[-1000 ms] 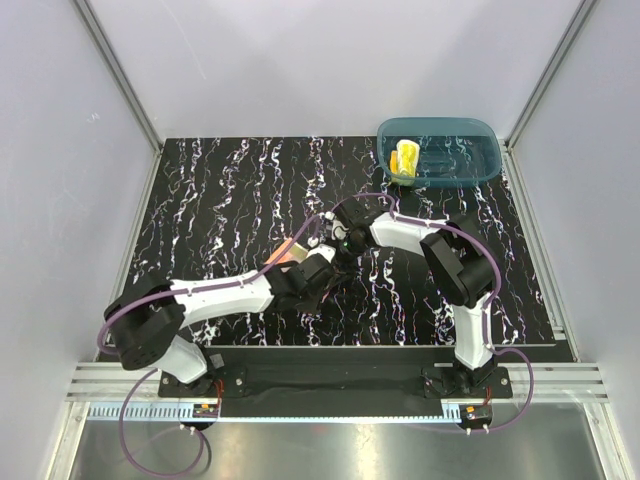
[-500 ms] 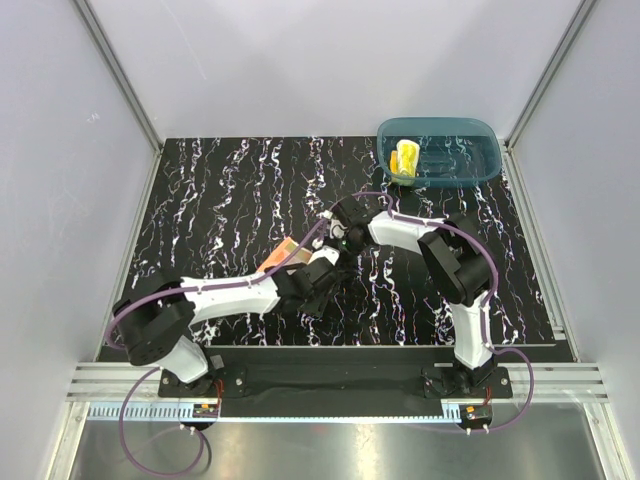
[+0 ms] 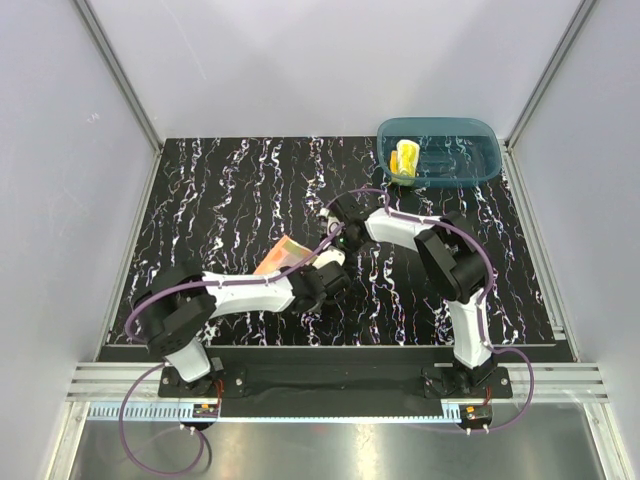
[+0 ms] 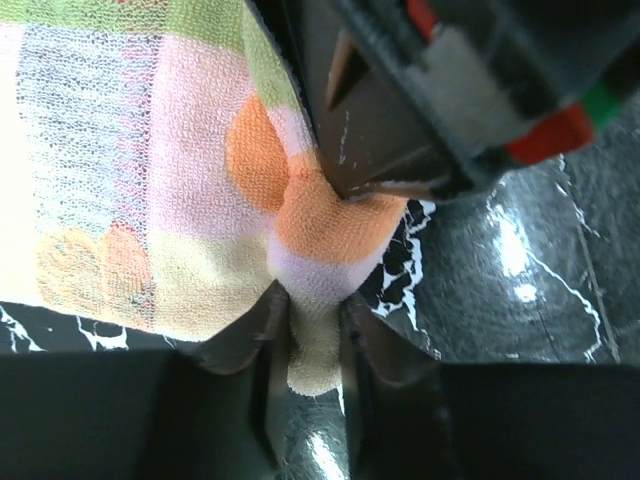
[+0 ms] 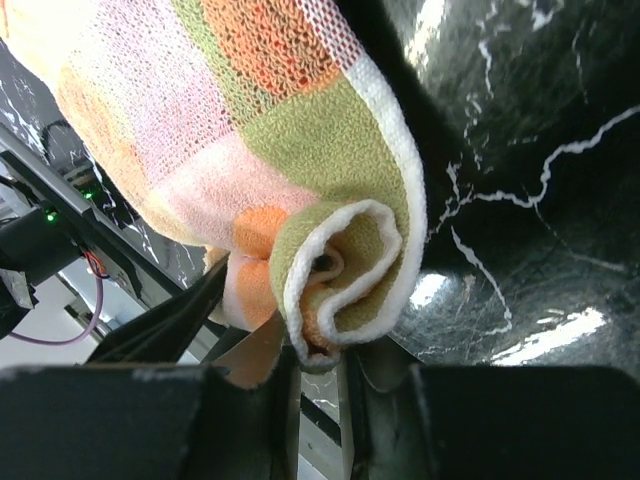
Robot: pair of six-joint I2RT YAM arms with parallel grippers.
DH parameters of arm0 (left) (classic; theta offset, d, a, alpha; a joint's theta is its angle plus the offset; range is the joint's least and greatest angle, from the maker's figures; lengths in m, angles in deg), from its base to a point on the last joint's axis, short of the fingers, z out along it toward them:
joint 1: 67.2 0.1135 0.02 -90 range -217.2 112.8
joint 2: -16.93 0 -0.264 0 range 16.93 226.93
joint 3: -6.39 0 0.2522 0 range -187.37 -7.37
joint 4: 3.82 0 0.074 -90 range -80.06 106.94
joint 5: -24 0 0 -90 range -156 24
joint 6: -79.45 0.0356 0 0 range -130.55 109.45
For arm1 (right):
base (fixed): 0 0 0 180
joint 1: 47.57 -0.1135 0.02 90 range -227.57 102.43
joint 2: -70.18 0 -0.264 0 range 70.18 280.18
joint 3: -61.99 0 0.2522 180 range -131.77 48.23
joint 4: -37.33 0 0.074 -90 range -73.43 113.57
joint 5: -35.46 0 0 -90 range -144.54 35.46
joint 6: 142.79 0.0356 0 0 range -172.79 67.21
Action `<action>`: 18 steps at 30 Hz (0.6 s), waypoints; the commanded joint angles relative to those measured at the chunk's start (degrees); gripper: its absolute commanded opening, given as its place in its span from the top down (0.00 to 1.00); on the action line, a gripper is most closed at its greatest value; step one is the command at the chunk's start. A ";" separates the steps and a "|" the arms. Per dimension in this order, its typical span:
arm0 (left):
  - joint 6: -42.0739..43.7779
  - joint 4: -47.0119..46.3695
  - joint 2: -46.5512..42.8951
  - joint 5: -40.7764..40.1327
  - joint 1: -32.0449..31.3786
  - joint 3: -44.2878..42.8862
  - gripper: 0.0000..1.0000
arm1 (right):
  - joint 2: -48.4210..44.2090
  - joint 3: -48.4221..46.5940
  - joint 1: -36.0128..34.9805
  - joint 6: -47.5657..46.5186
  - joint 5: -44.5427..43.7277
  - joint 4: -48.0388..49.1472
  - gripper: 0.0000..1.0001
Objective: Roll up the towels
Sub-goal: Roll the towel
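Note:
An orange towel [image 3: 284, 252] with pink and green patches lies held by both grippers at the middle of the table. In the left wrist view my left gripper [image 4: 312, 312] is shut on a bunched fold of this towel [image 4: 190, 180], and the right gripper's body [image 4: 450, 90] sits close behind it. My right gripper [image 5: 322, 362] is shut on the curled end of the towel [image 5: 250, 130], which forms a loose roll. From above, the left gripper [image 3: 330, 272] and the right gripper [image 3: 336, 224] nearly meet. A rolled yellow towel [image 3: 405, 158] lies in the tub.
The teal plastic tub [image 3: 470, 165] stands at the far right corner of the black marbled table [image 3: 200, 200]. Grey walls enclose the table on three sides. The arm bases sit on the rail along the near edge.
The left arm has drawn in toward the centre, and its gripper opened and then closed again on the towel. The right gripper has crept slightly away from me, still holding the rolled end.

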 commanded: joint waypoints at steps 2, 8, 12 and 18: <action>-0.64 2.08 4.38 0.51 0.46 2.20 0.86 | 2.42 -1.53 -0.54 -2.92 0.34 -2.63 0.81; -1.61 -2.93 -2.29 8.94 0.37 5.71 0.92 | 4.44 -2.41 0.77 -5.38 -0.28 -5.19 0.62; -4.24 -4.78 -6.07 14.91 0.37 6.60 0.93 | 3.30 -1.62 3.06 -5.56 -2.38 -5.45 0.46; -7.05 -6.88 -8.71 21.42 0.55 6.60 0.94 | 1.46 -1.53 6.67 -6.61 -6.51 -7.56 0.37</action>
